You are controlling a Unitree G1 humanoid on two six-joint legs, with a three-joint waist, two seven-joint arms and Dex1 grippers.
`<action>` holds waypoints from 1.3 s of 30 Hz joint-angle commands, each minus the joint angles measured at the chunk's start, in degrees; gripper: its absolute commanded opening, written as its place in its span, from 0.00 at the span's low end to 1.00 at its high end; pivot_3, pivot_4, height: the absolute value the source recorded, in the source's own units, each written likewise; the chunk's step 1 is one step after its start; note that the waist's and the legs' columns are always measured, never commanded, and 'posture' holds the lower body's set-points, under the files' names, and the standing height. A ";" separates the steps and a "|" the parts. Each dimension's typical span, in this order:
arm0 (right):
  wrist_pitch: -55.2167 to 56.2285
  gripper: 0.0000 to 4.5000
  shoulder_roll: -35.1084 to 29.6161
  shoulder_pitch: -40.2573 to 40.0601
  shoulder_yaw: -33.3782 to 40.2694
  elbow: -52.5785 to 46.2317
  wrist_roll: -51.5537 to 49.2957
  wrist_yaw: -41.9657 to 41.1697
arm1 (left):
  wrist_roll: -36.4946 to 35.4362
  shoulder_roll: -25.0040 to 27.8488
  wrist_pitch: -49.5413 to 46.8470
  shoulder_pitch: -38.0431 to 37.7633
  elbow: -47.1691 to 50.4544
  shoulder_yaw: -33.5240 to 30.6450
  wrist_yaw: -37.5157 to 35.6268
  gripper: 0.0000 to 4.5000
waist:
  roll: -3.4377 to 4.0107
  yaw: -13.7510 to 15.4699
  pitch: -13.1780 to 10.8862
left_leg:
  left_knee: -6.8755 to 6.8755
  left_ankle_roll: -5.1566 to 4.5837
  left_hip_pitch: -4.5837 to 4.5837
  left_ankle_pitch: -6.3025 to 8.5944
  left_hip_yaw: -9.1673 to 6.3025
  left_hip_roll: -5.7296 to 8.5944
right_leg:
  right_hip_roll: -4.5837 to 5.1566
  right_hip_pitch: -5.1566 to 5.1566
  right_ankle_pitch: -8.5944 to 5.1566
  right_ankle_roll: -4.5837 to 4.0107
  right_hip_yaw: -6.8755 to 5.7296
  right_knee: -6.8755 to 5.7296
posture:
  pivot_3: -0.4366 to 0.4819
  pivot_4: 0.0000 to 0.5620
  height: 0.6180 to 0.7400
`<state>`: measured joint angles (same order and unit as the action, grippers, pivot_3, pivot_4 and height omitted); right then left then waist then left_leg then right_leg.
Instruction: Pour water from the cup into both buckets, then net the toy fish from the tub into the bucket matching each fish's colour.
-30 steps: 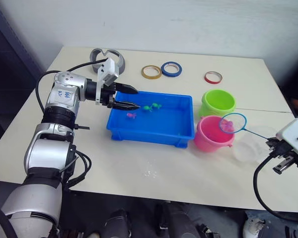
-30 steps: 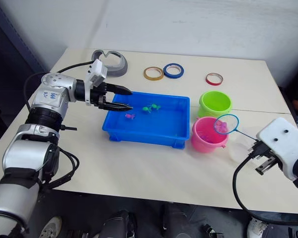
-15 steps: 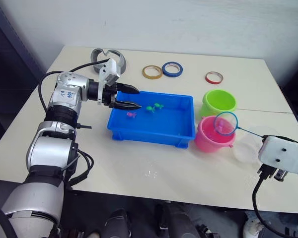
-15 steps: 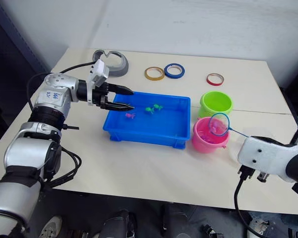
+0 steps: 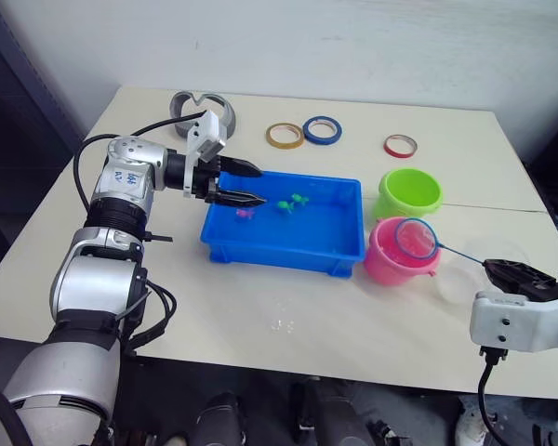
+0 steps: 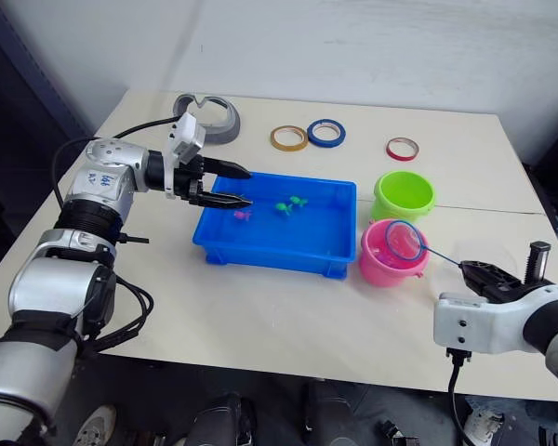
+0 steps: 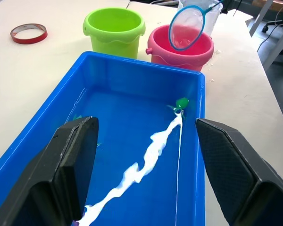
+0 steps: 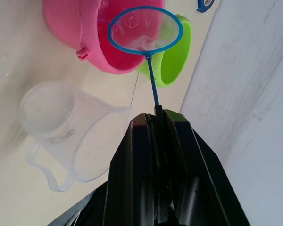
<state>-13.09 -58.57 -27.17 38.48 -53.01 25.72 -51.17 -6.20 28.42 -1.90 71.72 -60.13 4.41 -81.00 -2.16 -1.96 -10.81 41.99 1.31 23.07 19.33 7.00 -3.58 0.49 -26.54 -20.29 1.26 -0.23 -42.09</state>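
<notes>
The blue tub [image 5: 281, 254] holds water, green fish [image 5: 293, 200] and a pink fish [image 5: 245, 213]. My left gripper [image 5: 259, 184] hangs open over the tub's left end, its fingers [image 7: 70, 165] wide apart above the water. To the tub's right stand the green bucket [image 5: 409, 192] and the pink bucket [image 5: 391, 265]. My right gripper [image 8: 156, 113] is shut on the net's thin handle. The net's light-blue hoop [image 5: 416, 239] is tilted over the pink bucket's mouth. The clear cup [image 5: 465, 279] stands beside the pink bucket, close to my right gripper [image 5: 493, 266].
At the back of the table lie a yellow tape ring [image 5: 284, 135], a blue one [image 5: 322, 128] and a red one [image 5: 399, 145], with a grey curved object [image 5: 202, 110] at the back left. A small water splash [image 5: 281, 325] marks the table before the tub.
My right arm has turned and shifted a little sideways, and the net's hoop has sunk and tipped down onto the pink bucket's mouth. The left gripper has stayed in place.
</notes>
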 commanded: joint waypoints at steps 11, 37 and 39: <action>-39.25 0.00 -4.62 36.77 -11.75 -3.80 -26.20 -6.74 | 2.69 9.21 1.35 0.73 -0.18 -0.93 0.66 0.80 | 0.02 -1.33 -0.01 | 0.08 0.02 -0.14 -0.01 -0.05 -0.03 | 0.01 0.05 0.02 -0.05 0.03 -0.21 | 0.48 0.27 0.61; -42.24 0.00 24.27 70.38 -62.26 30.70 -27.73 15.46 | -1.16 30.09 -17.81 -26.79 30.75 -9.83 10.08 0.80 | -0.02 -1.31 0.02 | 0.14 -0.07 0.08 0.01 -0.04 -0.05 | 0.15 -0.15 0.03 -0.10 -0.01 -0.31 | 0.48 0.27 0.61; -41.16 0.00 24.97 71.00 -63.90 32.37 -26.47 15.73 | -1.71 30.22 -18.71 -27.87 32.40 -10.35 10.44 0.80 | -0.02 -1.32 0.02 | 0.14 -0.08 0.09 0.01 -0.04 -0.04 | 0.15 -0.15 0.03 -0.10 -0.02 -0.31 | 0.48 0.27 0.61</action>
<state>-55.95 -33.86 42.49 -25.03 -20.74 -2.16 -36.10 -6.49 57.22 -20.06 43.89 -30.38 -3.88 -70.91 -2.18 -3.28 -10.79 42.13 1.24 23.15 19.34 6.96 -3.63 0.64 -26.69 -20.27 1.16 -0.25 -42.40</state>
